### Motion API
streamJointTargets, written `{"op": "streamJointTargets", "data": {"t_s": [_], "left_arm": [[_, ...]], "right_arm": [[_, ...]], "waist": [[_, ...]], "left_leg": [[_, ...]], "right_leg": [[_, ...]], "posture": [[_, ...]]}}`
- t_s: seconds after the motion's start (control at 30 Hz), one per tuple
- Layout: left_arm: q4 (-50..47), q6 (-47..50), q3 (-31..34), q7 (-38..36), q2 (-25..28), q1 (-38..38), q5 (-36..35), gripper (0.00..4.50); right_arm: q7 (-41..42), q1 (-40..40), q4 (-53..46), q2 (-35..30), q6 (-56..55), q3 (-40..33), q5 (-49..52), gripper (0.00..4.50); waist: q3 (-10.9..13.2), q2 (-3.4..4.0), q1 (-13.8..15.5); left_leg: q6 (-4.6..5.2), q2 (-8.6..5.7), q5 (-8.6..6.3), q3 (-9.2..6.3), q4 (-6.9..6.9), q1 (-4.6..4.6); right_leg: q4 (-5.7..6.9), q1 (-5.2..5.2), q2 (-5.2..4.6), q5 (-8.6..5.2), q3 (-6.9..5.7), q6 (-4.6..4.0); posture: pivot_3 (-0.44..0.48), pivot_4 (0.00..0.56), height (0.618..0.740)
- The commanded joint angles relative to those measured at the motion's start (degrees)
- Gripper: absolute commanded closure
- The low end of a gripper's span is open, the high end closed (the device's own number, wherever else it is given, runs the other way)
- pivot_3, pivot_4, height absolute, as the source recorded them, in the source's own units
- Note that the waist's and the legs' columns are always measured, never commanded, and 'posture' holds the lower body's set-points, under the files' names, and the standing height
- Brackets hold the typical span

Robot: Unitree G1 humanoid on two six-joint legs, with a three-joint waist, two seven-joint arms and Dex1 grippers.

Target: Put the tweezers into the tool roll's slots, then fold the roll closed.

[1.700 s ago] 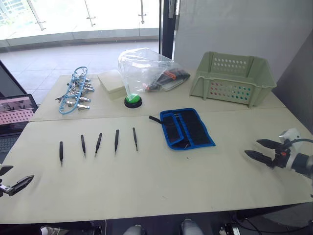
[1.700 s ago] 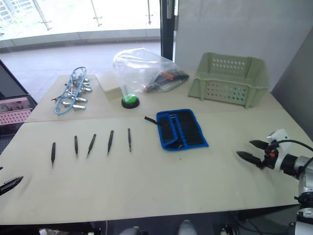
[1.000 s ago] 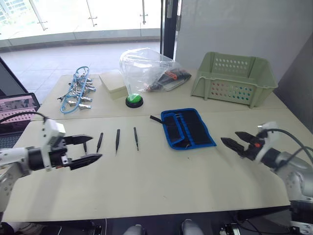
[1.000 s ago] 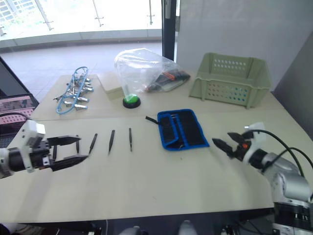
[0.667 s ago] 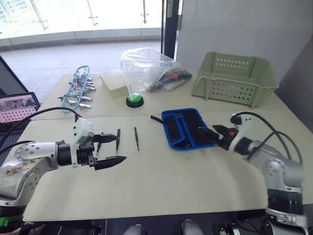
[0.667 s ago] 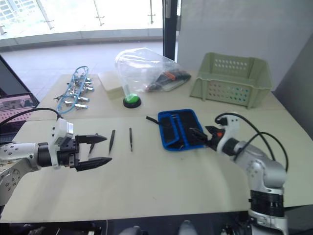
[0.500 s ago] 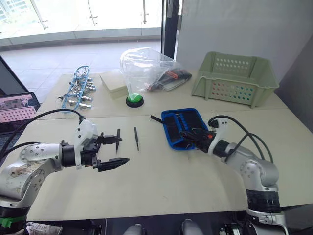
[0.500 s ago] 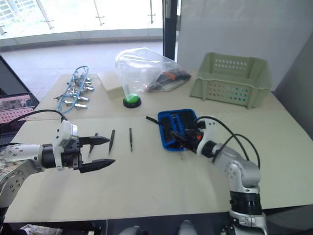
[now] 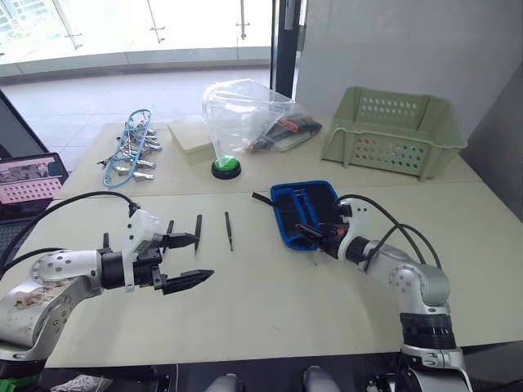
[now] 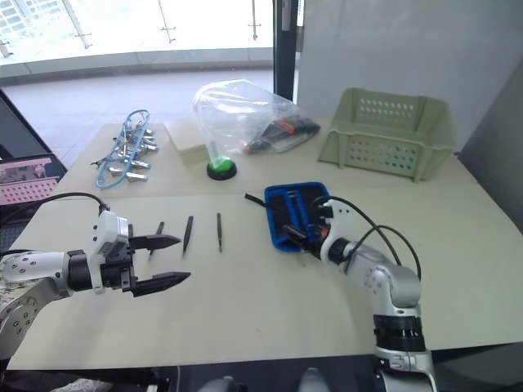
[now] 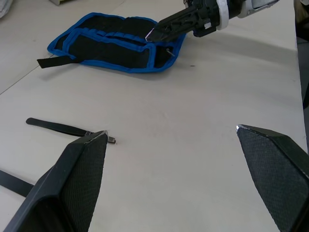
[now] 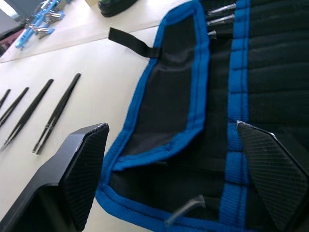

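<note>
Both grippers gape wide: left [image 9: 186,258] near tweezers [image 9: 228,230], right [image 9: 313,235] over roll [image 9: 304,212]; you grasp the roll next.

**Colours on the desk**

The desk [image 9: 270,318] is pale cream all over. The tool roll [image 9: 304,214] is black with bright blue edging, and its strap [image 12: 131,42] is black too. The tweezers [image 9: 228,230] are thin and black. The button [image 9: 224,168] is bright green on a black base. The basket [image 9: 394,131] is soft light green, with rows of little holes like a dot pattern. The bag [image 9: 245,114] is clear and see-through, with something black and orange inside. The clamps [image 9: 131,155] are silver on a light blue cord. The flat box [image 9: 191,135] is cream. The left end effector [image 9: 186,260] has black fingers [image 11: 77,183] with a fine bumpy grid on them. The right end effector [image 12: 174,179] has the same black fingers.
</note>
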Motion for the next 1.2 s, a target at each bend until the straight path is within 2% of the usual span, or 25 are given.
{"op": "streamJointTargets", "data": {"t_s": [0.03, 0.37, 0.53, 0.8, 0.83, 1.07, 1.2], "left_arm": [[-1.32, -1.20, 1.83, 0.64, -0.40, -0.05, -0.05, 0.00], [0.37, -1.73, 2.33, 0.80, -0.14, -0.69, 0.75, 0.00], [0.60, -1.80, 2.80, 0.94, -0.37, -0.67, 0.66, 0.00], [0.13, -1.55, 3.38, 1.16, -0.43, -0.17, 0.52, 0.00], [0.09, -1.53, 3.48, 1.22, -0.45, -0.11, 0.48, 0.00], [0.12, -1.98, 3.29, 1.45, -0.90, -0.20, 0.85, 0.00], [2.79, -4.44, -1.07, 0.83, -1.46, -3.70, 4.59, 0.00]], "right_arm": [[0.12, -0.52, -0.68, 0.68, 0.98, -0.21, 0.95, 0.04], [-0.10, -1.33, 0.85, 3.13, 0.59, 0.54, -0.05, 0.04], [-0.11, -1.54, 2.49, 3.65, -0.25, 0.92, -1.15, 1.52], [0.00, -1.97, 3.50, 4.30, -0.21, 0.49, -0.67, 4.32], [0.02, -2.13, 3.70, 4.25, -0.28, 0.40, -0.68, 4.47], [1.89, -2.28, 3.15, 2.10, -0.67, -0.41, -0.30, 4.47], [7.10, -0.27, -2.07, -2.30, 1.31, 3.22, 0.70, 4.47]], "waist": [[0.00, 0.00, -0.10], [0.00, 0.00, -0.75], [0.00, 0.00, -0.80], [0.00, 0.00, -0.80], [0.00, 0.00, -0.79], [0.00, 0.00, -0.74], [0.00, 0.00, -0.31]], "left_leg": [[0.00, 0.00, 0.00, 0.00, 0.00, 0.00], [0.00, 0.02, 0.00, 0.00, 0.00, 0.01], [0.00, 0.02, 0.00, 0.00, 0.00, 0.02], [0.00, 0.01, 0.00, -0.01, 0.00, 0.01], [0.00, 0.01, 0.00, -0.01, 0.00, 0.01], [0.00, 0.00, 0.00, -0.01, 0.00, 0.01], [0.00, -0.01, 0.00, 0.00, 0.00, 0.00]], "right_leg": [[0.00, 0.00, 0.00, 0.00, 0.00, 0.00], [0.02, 0.00, 0.02, 0.00, 0.00, -0.01], [0.02, 0.00, 0.03, 0.01, 0.00, -0.01], [0.02, 0.00, 0.02, 0.01, 0.00, -0.01], [0.02, 0.00, 0.02, 0.01, 0.00, -0.01], [0.02, 0.00, 0.02, 0.01, 0.00, -0.01], [-0.02, 0.01, 0.01, 0.01, -0.01, -0.01]], "posture": [[0.000, 0.150, 0.740], [0.000, 0.150, 0.740], [0.000, 0.150, 0.740], [0.000, 0.150, 0.740], [0.000, 0.150, 0.740], [0.000, 0.150, 0.740], [0.000, 0.150, 0.740]]}}
